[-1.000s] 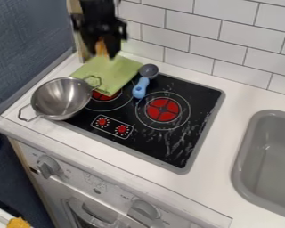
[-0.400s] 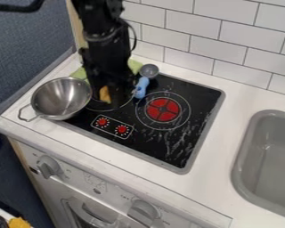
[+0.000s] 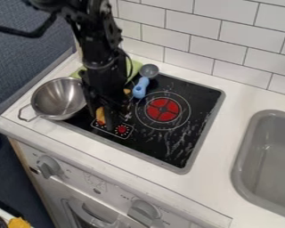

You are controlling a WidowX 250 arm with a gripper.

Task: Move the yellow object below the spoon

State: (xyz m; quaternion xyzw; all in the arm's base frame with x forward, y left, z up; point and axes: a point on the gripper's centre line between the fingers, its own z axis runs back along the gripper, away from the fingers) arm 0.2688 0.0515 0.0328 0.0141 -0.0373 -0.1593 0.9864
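The gripper [image 3: 112, 120] hangs low over the left part of the black stove, near the red-knobbed control panel, shut on the yellow object [image 3: 101, 115]. Part of that object sticks out on the gripper's left side, and a small yellow-orange bit shows to the right of the arm. The spoon [image 3: 141, 87], with a blue handle and grey bowl, lies on the stove's back edge, up and to the right of the gripper. Whether the yellow object touches the stove, I cannot tell.
A metal colander [image 3: 59, 99] stands just left of the gripper. Behind the arm lies a green cloth [image 3: 135, 67], partly covered. The stove [image 3: 189, 129] has a red burner right of the gripper, and a grey sink [image 3: 270, 151] is at the far right.
From over the green cloth, my gripper has come down and toward the front edge of the stove, carrying the yellow object. Spoon, cloth and colander have stayed put.
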